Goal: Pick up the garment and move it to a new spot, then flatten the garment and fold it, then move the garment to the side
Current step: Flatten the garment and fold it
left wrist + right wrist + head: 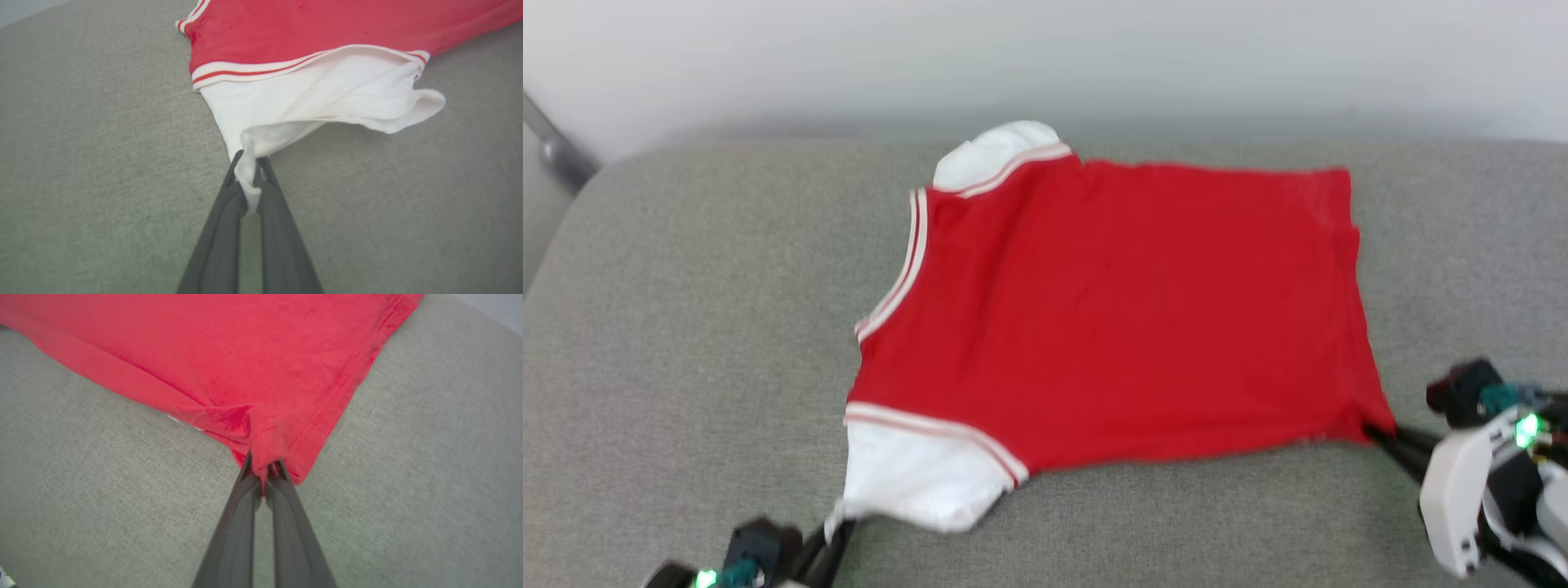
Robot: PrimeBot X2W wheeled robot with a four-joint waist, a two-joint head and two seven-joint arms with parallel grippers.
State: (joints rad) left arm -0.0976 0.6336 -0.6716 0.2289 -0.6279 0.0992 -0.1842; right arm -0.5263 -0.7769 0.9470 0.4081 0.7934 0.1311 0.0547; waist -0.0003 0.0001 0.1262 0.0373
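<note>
Jaws clamp garment (1111, 310): left jaws on sleeve (318, 90), right jaws on hem corner (269, 453), both seemingly low.

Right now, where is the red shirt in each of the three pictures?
Head view: the shirt lies across the middle, left pincer on its white sleeve, right pincer on its hem corner.
Left wrist view: top, sleeve pinched at centre.
Right wrist view: top, red corner pinched at centre.
Shared: the grey cushion.

one garment (1111, 318), two grippers, left gripper (837, 527), right gripper (1380, 437), one grey cushion (686, 327)
</note>
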